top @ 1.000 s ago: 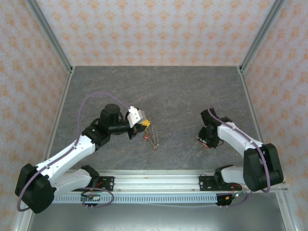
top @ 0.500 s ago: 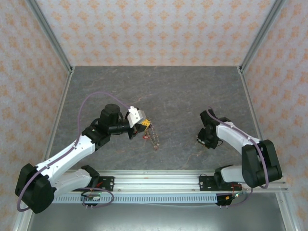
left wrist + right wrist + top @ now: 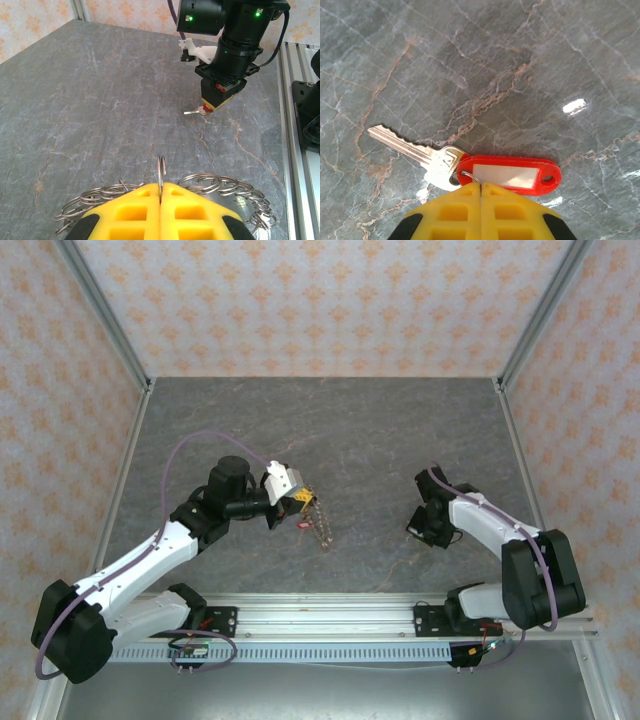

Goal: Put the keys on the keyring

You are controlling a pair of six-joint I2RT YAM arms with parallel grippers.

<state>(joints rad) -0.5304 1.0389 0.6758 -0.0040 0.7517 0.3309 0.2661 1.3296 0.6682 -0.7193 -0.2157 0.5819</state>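
Observation:
My left gripper [image 3: 298, 499] is shut on the keyring [image 3: 161, 172]. One ring stands upright between the yellow fingertips, and linked metal rings [image 3: 220, 183] trail off to both sides. From above, the keyring [image 3: 320, 525] hangs as a short chain below that gripper, with a small red speck beside it. A silvery key [image 3: 415, 150] with a red tag [image 3: 510, 175] lies flat on the table. My right gripper [image 3: 480, 185] is shut on the small wire ring joining key and tag. In the left wrist view, the right gripper [image 3: 209, 107] points down at that key [image 3: 192, 112].
Grey marble-patterned table [image 3: 360, 430] with patterned walls behind and at the sides. An aluminium rail [image 3: 330, 615] with both arm bases runs along the near edge. A wide stretch of bare table separates the two grippers.
The right gripper's jaws have closed on the key's small ring, and the arm has shifted slightly down. The left arm and keyring have not moved.

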